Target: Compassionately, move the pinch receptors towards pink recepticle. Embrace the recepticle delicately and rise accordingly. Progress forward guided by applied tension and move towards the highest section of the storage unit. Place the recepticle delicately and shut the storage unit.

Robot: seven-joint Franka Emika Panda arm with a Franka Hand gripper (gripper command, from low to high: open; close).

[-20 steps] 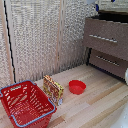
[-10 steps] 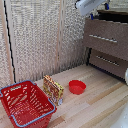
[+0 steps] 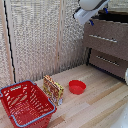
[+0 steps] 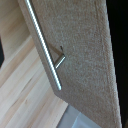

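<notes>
1. The arm (image 3: 92, 7) is up at the dresser (image 3: 107, 45), over the top drawer (image 3: 106, 36), which stands at the exterior view's right, off the worktop's far right edge.
2. The fingers (image 3: 91, 21) show as two separate blue pads under the white block. They are spread apart, but the wrist view shows none of them.
3. The pink cup is in neither view. It may be in the drawer or hidden by the arm, but that is a guess.
4. The top drawer looks pulled out a little, with a dark gap above its front. So the step in hand is probably placing the cup or shutting the drawer.
5. The drawer front is wide, and its long axis runs along the dresser face. The silver handle (image 4: 44, 44) lies along that axis and stands off the front on a short post.
6. Handling, judged: the drawer is stiff wood and will slide straight in. A flat push on the front near the handle's middle should keep it from skewing.
7. The handle is smooth metal and probably slippery, so a pinch there could slide.
8. On the worktop (image 3: 100, 107) stand a red basket (image 3: 25, 102) at the near left corner, a snack box (image 3: 52, 89) touching it, and a red bowl (image 3: 77, 86) near the middle.
</notes>
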